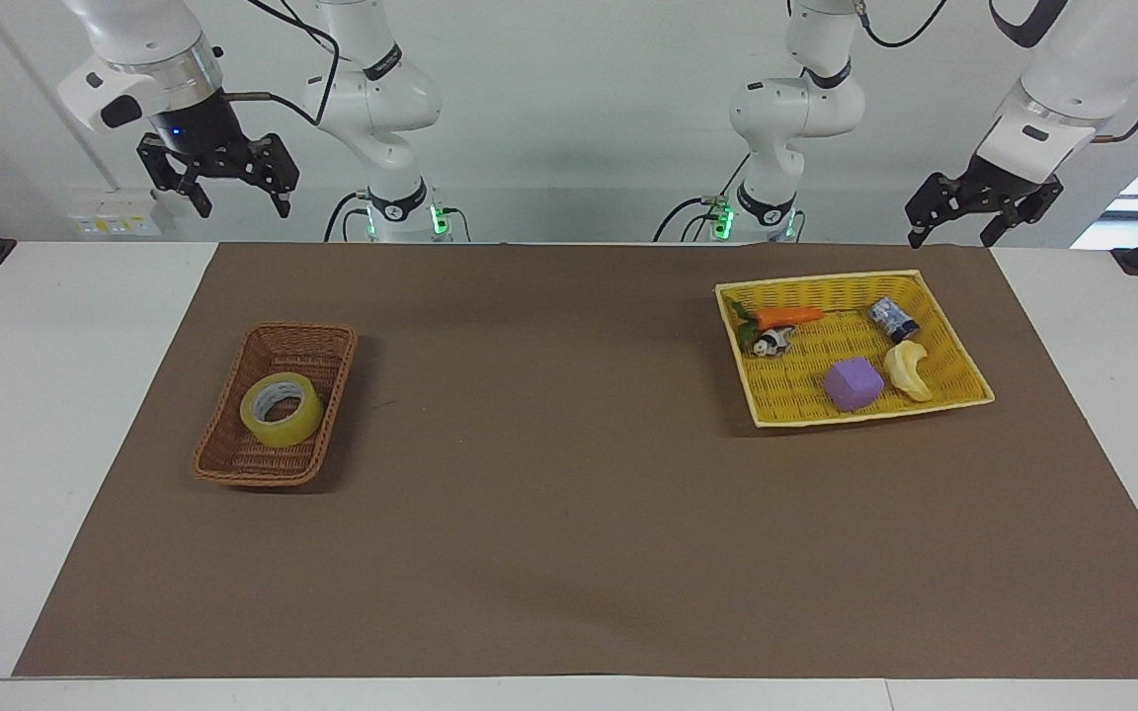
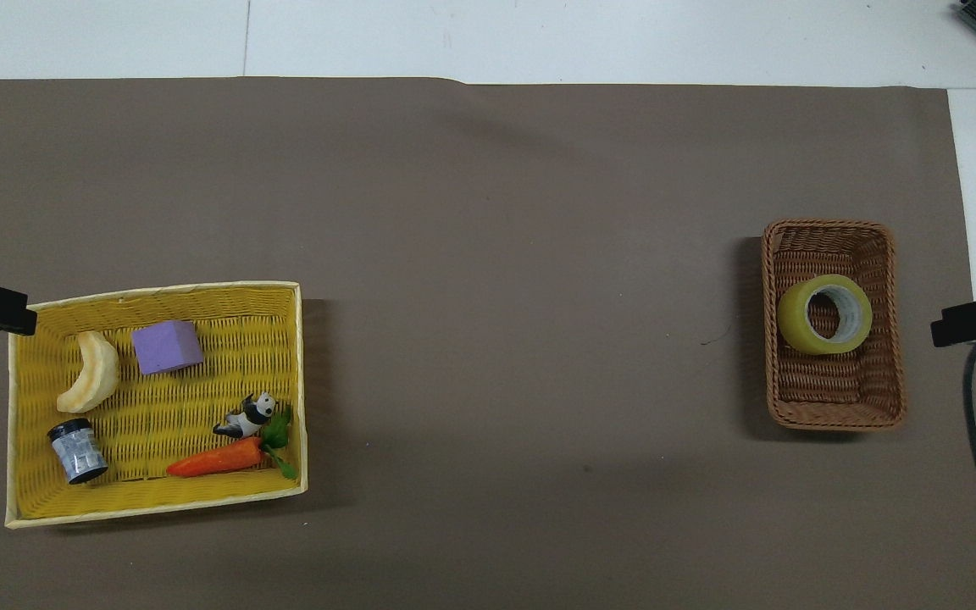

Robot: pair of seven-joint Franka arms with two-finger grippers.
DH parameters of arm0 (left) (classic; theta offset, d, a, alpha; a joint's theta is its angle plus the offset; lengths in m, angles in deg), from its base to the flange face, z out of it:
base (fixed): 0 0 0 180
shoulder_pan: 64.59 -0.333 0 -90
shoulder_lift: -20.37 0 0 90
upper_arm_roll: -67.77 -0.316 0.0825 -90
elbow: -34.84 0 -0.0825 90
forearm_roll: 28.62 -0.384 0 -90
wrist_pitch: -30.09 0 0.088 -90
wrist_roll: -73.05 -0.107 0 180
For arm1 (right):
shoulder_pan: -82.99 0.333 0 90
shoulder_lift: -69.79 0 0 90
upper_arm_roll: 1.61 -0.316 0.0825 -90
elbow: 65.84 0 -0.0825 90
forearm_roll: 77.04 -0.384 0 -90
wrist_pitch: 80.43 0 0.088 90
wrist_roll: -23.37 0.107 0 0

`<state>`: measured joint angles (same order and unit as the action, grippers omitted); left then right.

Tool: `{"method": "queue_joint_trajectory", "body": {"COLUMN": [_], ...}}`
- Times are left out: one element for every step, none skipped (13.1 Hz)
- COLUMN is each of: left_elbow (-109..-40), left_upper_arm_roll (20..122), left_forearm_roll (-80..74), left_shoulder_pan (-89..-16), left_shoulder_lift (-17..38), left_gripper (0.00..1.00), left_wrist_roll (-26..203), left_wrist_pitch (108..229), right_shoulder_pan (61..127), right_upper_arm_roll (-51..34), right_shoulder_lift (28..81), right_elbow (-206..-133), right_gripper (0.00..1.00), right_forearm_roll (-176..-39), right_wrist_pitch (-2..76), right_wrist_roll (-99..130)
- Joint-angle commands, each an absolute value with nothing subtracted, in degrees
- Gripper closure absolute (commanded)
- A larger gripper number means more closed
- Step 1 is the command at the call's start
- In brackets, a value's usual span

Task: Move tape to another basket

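The tape (image 1: 281, 409) is a yellow roll with a pale core. It lies in the middle of the narrow brown wicker basket (image 1: 304, 343), toward the right arm's end of the table; both also show in the overhead view, the tape (image 2: 824, 314) in the basket (image 2: 831, 405). My right gripper (image 1: 244, 209) hangs open and empty, high over the right arm's end of the table, well apart from the basket. One of its fingers (image 2: 975, 319) shows in the overhead view beside the basket. My left gripper (image 1: 951, 239) waits open and empty, high over the table's edge at the left arm's end.
A shallow yellow woven tray (image 1: 964, 365) toward the left arm's end holds a carrot toy (image 1: 786, 317), a panda figure (image 1: 772, 342), a purple block (image 1: 853, 383), a pale banana toy (image 1: 909, 369) and a small dark jar (image 1: 893, 319). A brown mat (image 1: 549, 494) covers the table.
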<state>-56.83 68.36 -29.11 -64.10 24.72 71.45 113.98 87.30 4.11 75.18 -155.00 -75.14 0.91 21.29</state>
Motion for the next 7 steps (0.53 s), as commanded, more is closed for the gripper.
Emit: {"method": "queue_joint_trajectory", "body": {"left_elbow": [-55.3,-55.3,-55.3,-55.3,-55.3,-55.3,-55.3], "left_upper_arm_roll": [68.8,68.8,68.8,68.8,68.8,68.8,68.8], "left_forearm_roll": [-29.7,-29.7,-29.7,-29.7,-29.7,-29.7,-29.7], "left_shoulder_pan": [-64.8,-64.8,-64.8,-64.8,-64.8,-64.8,-64.8], "left_shoulder_lift": [24.0,24.0,24.0,24.0,24.0,24.0,24.0], "left_gripper": [0.0,0.0,0.0,0.0,0.0,0.0,0.0], "left_wrist_roll": [71.6,71.6,71.6,71.6,71.6,71.6,71.6], "left_wrist_pitch": [112.7,112.7,112.7,112.7,112.7,112.7,112.7], "right_shoulder_pan": [87.4,87.1,86.9,86.9,86.9,86.8,86.8], "right_upper_arm_roll": [3.7,3.7,3.7,3.7,3.8,3.8,3.9], "right_shoulder_lift": [76.0,76.1,76.3,76.8,76.9,76.9,76.9], "right_elbow": [-156.1,-156.3,-156.7,-157.2,-157.5,-157.5,-157.3], "right_gripper": [0.0,0.0,0.0,0.0,0.0,0.0,0.0], "right_forearm_roll": [-74.9,-74.9,-74.9,-74.9,-74.9,-74.9,-74.9], "right_wrist_pitch": [2.8,2.8,2.6,2.3,2.1,1.9,2.0], "right_wrist_roll": [20.5,19.1,18.3,18.2,18.3,18.3,18.4]}}
